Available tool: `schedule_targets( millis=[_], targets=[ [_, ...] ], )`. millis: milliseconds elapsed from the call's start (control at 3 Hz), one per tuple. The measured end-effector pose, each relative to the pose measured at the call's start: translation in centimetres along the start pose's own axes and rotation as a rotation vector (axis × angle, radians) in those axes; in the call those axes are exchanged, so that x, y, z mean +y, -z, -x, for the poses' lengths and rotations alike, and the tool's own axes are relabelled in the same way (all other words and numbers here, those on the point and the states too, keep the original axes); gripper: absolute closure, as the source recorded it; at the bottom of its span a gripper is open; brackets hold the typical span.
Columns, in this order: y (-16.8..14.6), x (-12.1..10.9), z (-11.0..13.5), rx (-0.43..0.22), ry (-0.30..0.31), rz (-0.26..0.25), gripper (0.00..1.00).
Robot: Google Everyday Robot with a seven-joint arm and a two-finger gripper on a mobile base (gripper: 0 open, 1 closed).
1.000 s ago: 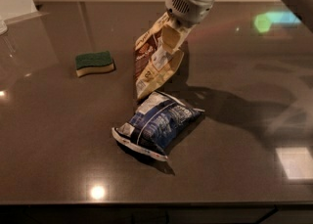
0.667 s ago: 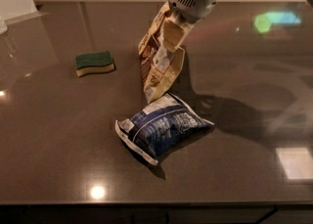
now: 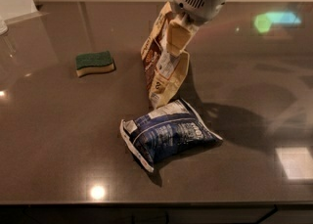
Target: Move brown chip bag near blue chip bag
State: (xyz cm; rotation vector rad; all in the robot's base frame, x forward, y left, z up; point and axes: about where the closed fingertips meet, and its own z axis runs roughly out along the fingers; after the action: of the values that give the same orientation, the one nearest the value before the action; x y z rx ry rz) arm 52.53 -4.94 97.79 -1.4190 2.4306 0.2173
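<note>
Brown chip bag (image 3: 164, 71) hangs from my gripper (image 3: 177, 39), which sits over the middle of the counter (image 3: 58, 135) toward the back, its jaws opening around the bag's upper part. The bag dangles at a tilt, and its lower corner comes down right at the top edge of the blue chip bag (image 3: 168, 132), which lies flat just in front of it. I cannot tell whether that corner rests on the surface, touches the blue bag or clears both.

I judge the carry is all but done and the step in hand is the set-down. The next move calls for opening the jaws the rest of the way so the bag settles beside the blue one and not on top of it. Then I would lift straight up without dragging either bag. A green sponge (image 3: 95, 63) sits well apart to the left, out of the way.
</note>
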Motion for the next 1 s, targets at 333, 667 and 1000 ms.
schedule_targets(
  millis=[333, 667, 1000],
  targets=[
    [-0.14, -0.07, 0.31, -0.007, 0.002, -0.003, 0.36],
    [-0.27, -0.10, 0.54, -0.012, 0.004, -0.005, 0.13],
    [-0.40, -0.12, 0.77, -0.017, 0.006, -0.006, 0.00]
  ],
)
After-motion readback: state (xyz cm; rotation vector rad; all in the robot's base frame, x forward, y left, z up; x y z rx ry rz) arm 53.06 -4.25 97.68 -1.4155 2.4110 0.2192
